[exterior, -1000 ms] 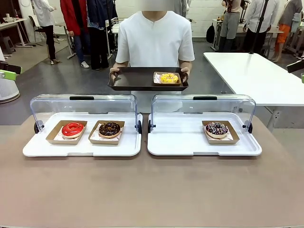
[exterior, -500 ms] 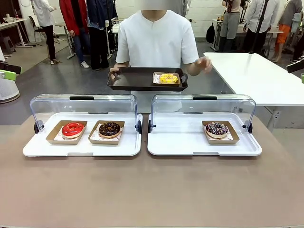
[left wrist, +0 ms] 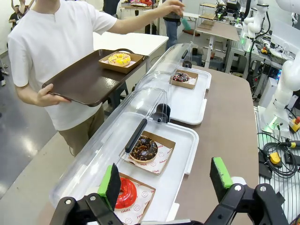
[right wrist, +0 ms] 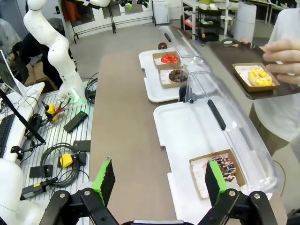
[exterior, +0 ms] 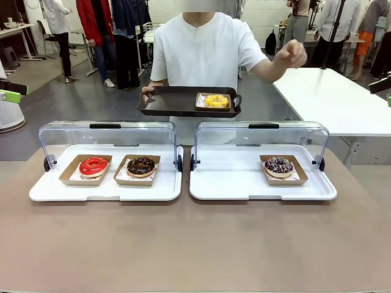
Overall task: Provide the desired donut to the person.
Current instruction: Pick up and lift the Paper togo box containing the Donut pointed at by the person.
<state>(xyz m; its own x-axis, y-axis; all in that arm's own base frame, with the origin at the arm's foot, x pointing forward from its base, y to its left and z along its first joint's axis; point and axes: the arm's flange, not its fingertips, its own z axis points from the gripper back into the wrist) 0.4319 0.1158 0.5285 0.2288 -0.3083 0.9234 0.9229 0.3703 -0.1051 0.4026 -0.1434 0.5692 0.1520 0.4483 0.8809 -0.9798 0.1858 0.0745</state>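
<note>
The brown table (exterior: 195, 244) spanned the whole foreground. Behind its far edge stood the person (exterior: 201, 49) in the white shirt. On the table sat two white display cases side by side, the left case (exterior: 36, 192) and the right case (exterior: 232, 183), each with its clear lid (exterior: 107, 137) tipped back toward the person, so both were open to us.

The person held a dark serving tray (exterior: 171, 101) with one hand, and a yellow donut (exterior: 217, 101) lay on it in its own paper boat. Their free hand (exterior: 292, 54) was raised out over the right case's side. We could not tell whether it was choosing anything.

Both arms waited back on our side of the table. The left end effector (left wrist: 165, 177) had its fingers spread wide with nothing between them, and so did the right end effector (right wrist: 159, 180).

The left case held a red glazed donut (exterior: 93, 166) and a chocolate donut (exterior: 141, 165). The right case held a sprinkled donut (exterior: 278, 165) alone.

We judged each donut light, soft and easily marred, its icing sticky enough to smear the pads. Each sat in a shallow cardboard boat (exterior: 302, 174). We thought its wall the better hold, pinched gently since thin card flexes, and kept level.
</note>
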